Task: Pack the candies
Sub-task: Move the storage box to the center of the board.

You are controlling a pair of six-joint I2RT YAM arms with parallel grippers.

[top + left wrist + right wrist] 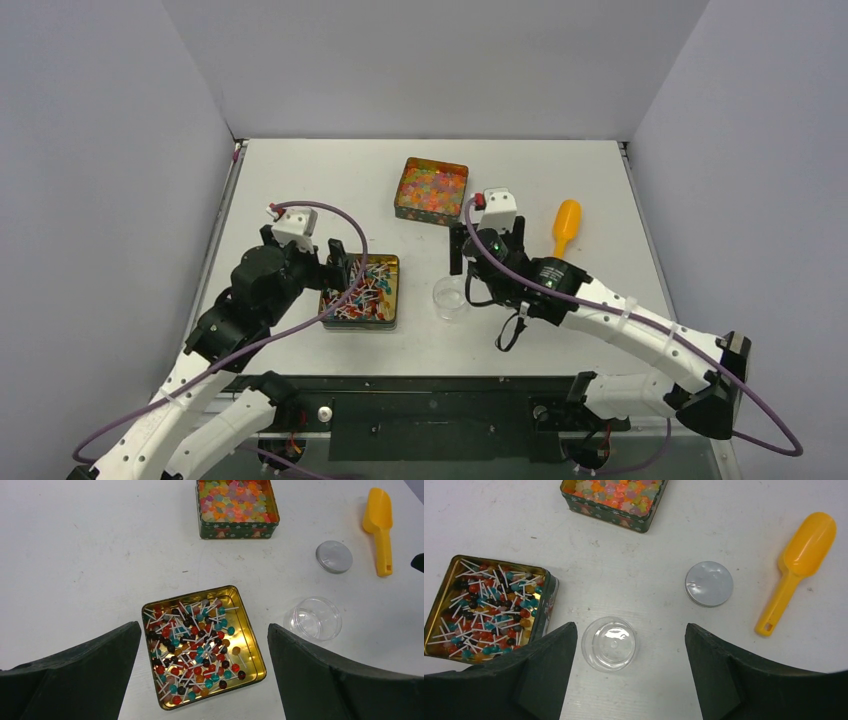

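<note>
Tiny red, blue and dark candies [200, 650] on white sticks fill a gold square tin [249, 645]; they also show in the right wrist view as candies [489, 610]. Orange, yellow, pink and green candies [232, 500] fill a green tin [432, 188] farther back. My left gripper [203, 627] hangs open above the gold tin, with a finger [75, 680] at each side. My right gripper [630, 627] is open over an empty clear jar [610, 644] that stands closer to its left finger. Neither gripper holds anything.
A round silver lid [708, 583] lies flat behind the jar. An orange scoop [799, 565] lies to the right of the lid, handle towards me. In the top view the gold tin [360, 290] sits left of the jar [452, 297]. Grey walls enclose the white table [300, 180].
</note>
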